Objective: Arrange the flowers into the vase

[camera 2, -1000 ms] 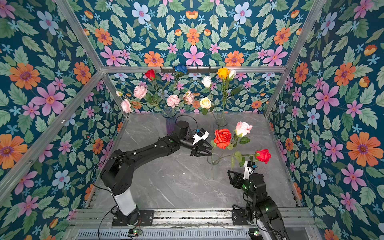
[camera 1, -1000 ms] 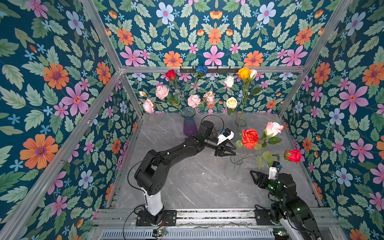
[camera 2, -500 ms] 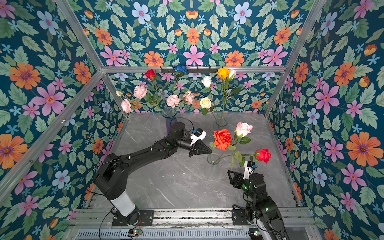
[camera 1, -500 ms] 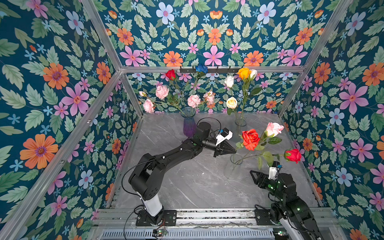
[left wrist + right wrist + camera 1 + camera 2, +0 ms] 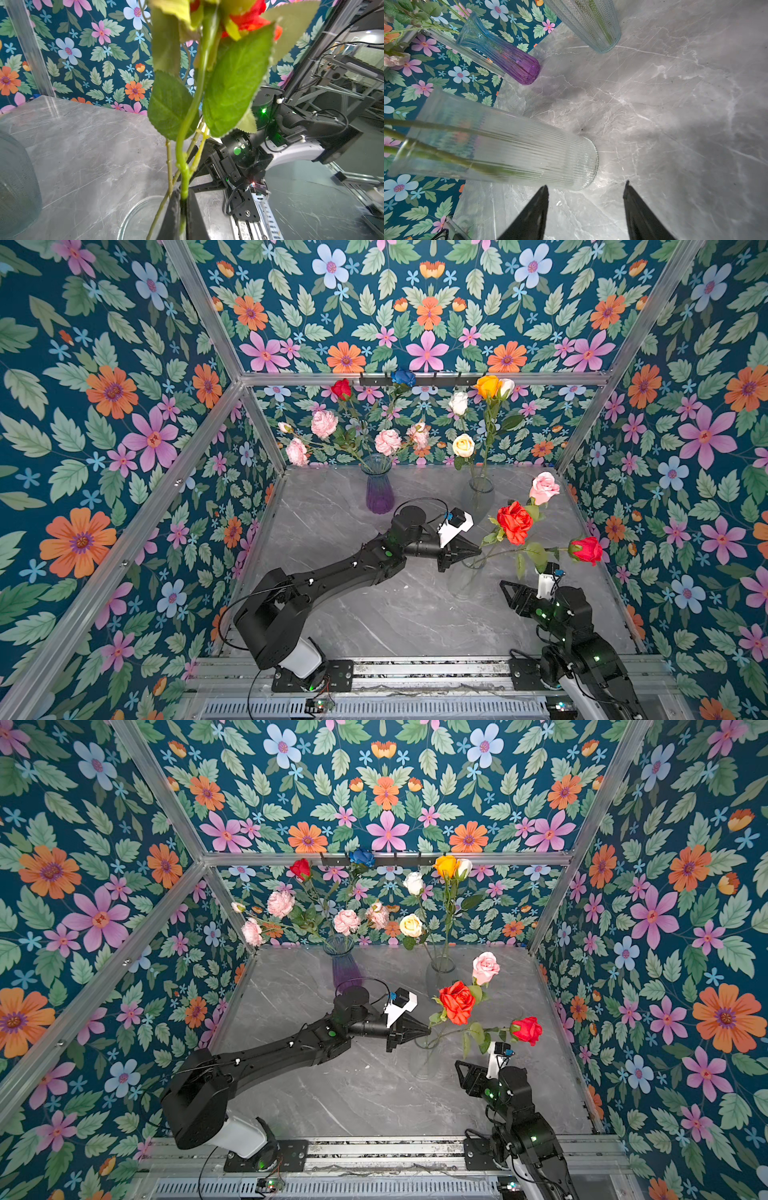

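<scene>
L gripper point(image 5: 478, 551) is now pinched shut on the green stem of the orange-red rose point(image 5: 514, 522), just above the mouth of the clear ribbed vase point(image 5: 463, 580). 1 s ago its jaws stood apart beside that stem w/ nothing between them. L arm's shoulder and elbow sit slightly lower and further left than then. R arm looks unchanged, but the orange-red rose has shifted slightly right and the pink rose sits slightly higher.

In the left wrist view the stem point(image 5: 182, 145) rises from between the two dark fingers point(image 5: 172, 212), pressed from both sides w/ no gap showing. Two thinner stems pass beside the grip, outside it.

R gripper point(image 5: 505, 587) sits low near the front-right corner of the grey marble table point(image 5: 374, 614). Its jaws are approx half open and hold nothing. In the right wrist view its tips point(image 5: 545, 187) are near the ribbed vase's base but apart from it.

Flowers:
- Ribbed vase, on the table's right half toward the front, holds 3: the orange-red rose, a pink rose point(image 5: 543, 487) and a red rose point(image 5: 588, 549) leaning out toward the right edge.
- Purple vase point(image 5: 379, 493), at the rear edge left of centre, holds pink carnations point(image 5: 324, 423), a rear red rose point(image 5: 341, 387) and a blue rose point(image 5: 402, 377).
- Dotted clear vase point(image 5: 480, 495), at the rear edge right of centre, holds a white rose point(image 5: 458, 403), a cream rose point(image 5: 462, 445) and an orange rose point(image 5: 487, 385).
</scene>
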Robot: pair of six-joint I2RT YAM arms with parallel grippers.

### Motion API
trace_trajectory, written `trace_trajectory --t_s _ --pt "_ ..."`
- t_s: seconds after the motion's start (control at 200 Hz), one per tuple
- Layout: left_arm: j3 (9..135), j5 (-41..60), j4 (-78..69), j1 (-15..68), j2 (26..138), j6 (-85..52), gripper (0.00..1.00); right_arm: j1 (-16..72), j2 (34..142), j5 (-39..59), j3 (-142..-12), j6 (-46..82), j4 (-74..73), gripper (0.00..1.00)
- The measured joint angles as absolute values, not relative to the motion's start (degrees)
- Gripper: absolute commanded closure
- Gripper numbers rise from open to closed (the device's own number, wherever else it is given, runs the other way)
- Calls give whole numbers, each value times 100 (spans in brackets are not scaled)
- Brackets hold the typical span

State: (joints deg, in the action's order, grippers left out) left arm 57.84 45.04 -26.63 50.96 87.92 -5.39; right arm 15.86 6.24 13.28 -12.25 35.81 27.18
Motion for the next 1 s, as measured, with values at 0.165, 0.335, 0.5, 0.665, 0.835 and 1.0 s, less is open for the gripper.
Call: trace_trajectory --t_s 0.165,0.335,0.5,0.665,0.835,1.0 --pt "5749 3684 -2652 5186 8687 -716 100 1586 620 1328 -1225 3581 2718 41" --pt "5513 3157 -2810 5345 8499 -862 100 1586 587 1328 -1225 3581 2718 41" --pt "5164 3033 -3142 5400 8289 -913 100 1586 582 1328 -1225 3581 2718 41" --pt "5092 3017 -3312 5413 8117 -1037 100 1586 582 1328 -1225 3581 2718 41" --pt "5111 2915 -3334 5468 7957 -1208 100 1586 582 1328 -1225 3581 2718 41" --pt "5201 2502 -3251 5623 7883 -1461 100 1586 582 1328 -1225 3581 2718 41"
